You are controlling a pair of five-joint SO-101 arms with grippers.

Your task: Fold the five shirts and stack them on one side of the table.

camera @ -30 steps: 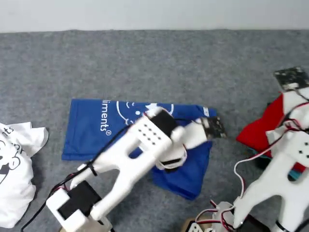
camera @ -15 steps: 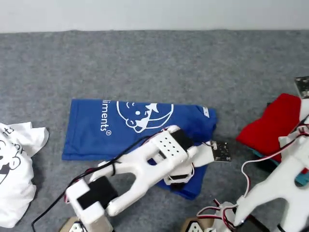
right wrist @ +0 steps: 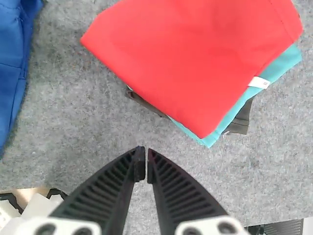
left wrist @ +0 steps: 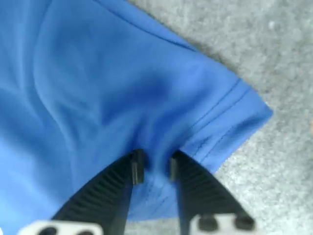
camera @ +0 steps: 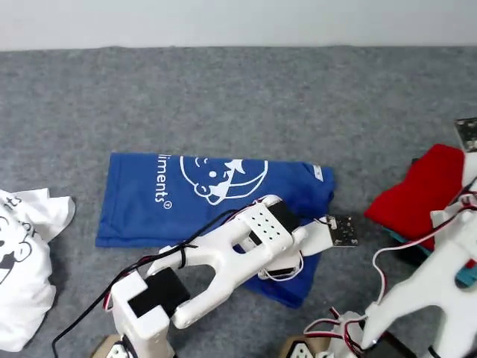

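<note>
From the high view, the blue shirt lies partly folded into a long strip, part of its print showing, on the grey table. The left arm reaches across the blue shirt's near right corner, where the cloth is bunched. A crumpled white shirt sits well apart from the blue shirt on its left. A red shirt lies beyond the blue shirt's right end, and the right arm stands near that.

In the left wrist view, the left gripper is down on the blue shirt close to a hemmed sleeve edge. Its jaws are drawn nearly together, pinching a fold of blue cloth.

In the right wrist view, the right gripper is over bare table with its jaws closed tip to tip and holding nothing. The red shirt is folded on top of a teal shirt and a dark shirt, a stack lying apart from the blue shirt's edge.
</note>
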